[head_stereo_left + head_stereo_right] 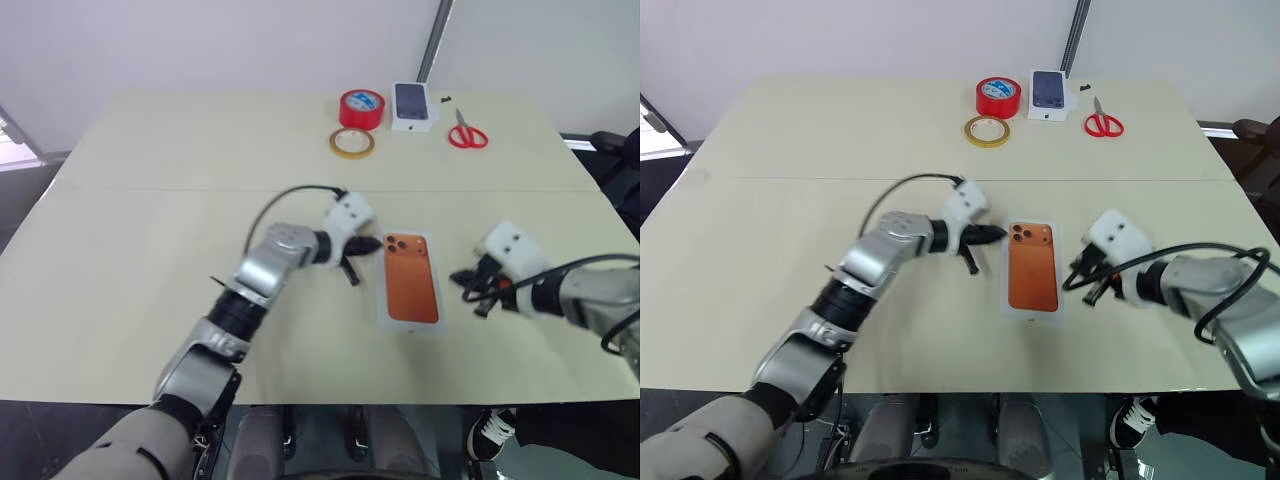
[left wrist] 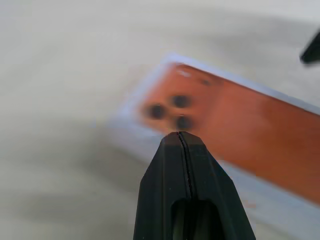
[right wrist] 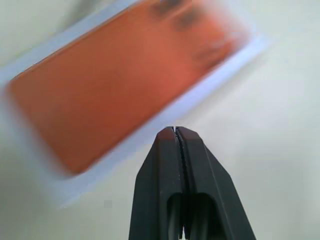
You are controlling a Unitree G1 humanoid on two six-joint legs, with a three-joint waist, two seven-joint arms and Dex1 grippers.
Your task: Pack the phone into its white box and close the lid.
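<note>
A white box point(image 1: 384, 300) lies flat in the middle of the table. Its upper face shows the orange back of the phone point(image 1: 412, 285), camera cluster toward the far end, framed by a white rim. I cannot tell whether that is the phone itself in an open box or the lid covering it. My left gripper point(image 1: 372, 244) is shut and empty, hovering just left of the camera-cluster corner, as the left wrist view point(image 2: 178, 135) also shows. My right gripper point(image 1: 465, 285) is shut and empty, a short way off the box's right side, pointing at it point(image 3: 175, 130).
At the table's far edge stand a red tape roll point(image 1: 361, 108), a tan tape ring point(image 1: 352, 142), a small white box with a dark phone picture point(image 1: 412, 106) and red scissors point(image 1: 467, 134). Bare tabletop lies to the left.
</note>
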